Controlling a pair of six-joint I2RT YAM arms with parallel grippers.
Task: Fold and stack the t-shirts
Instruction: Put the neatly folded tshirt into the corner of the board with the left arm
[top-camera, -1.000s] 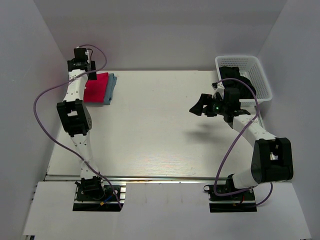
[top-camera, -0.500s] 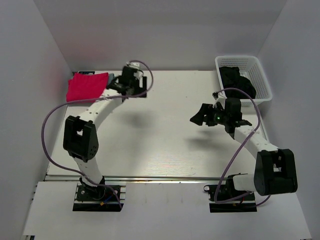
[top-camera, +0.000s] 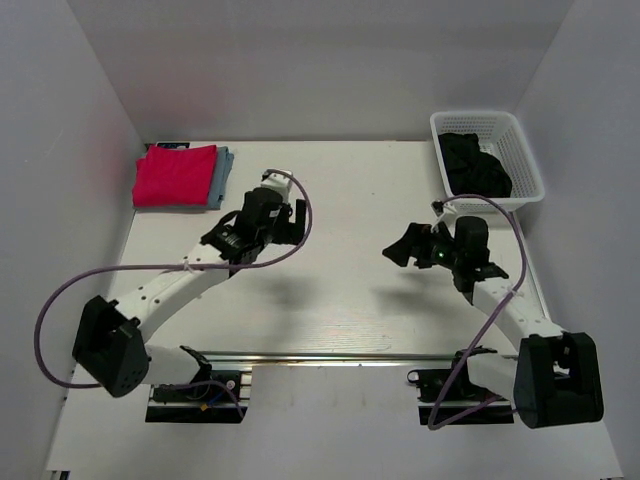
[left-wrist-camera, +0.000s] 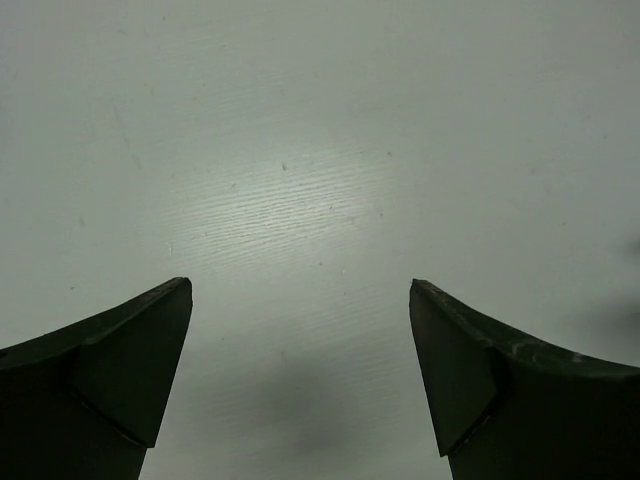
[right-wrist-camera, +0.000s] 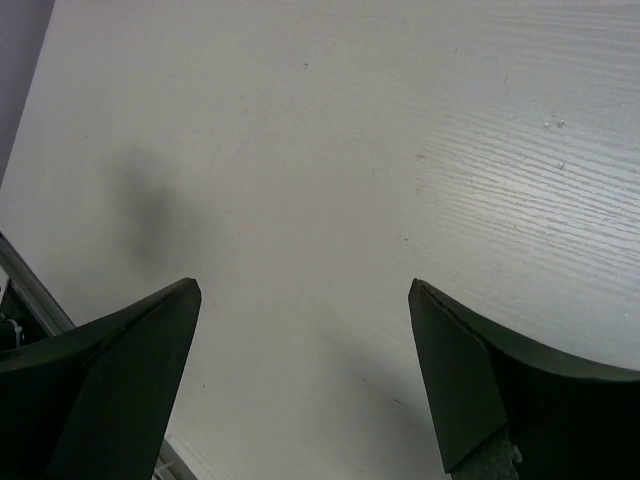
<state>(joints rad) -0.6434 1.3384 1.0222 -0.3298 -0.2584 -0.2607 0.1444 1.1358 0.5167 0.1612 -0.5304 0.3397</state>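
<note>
Red t-shirt folded, lying on top of blue-grey t-shirt, far-left corner of bench. Left fingers spread wide, holding nothing, above mid-bench. Right fingers spread wide, holding nothing, above right side. White lattice basket at far right holds dark cloth.

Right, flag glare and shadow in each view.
Top external: sheen near the front edge of the table, soft shadows mid-table. Left wrist: glare patch at centre, shadow between the fingers. Right wrist: sheen at right, blurred shadow at left.
</note>
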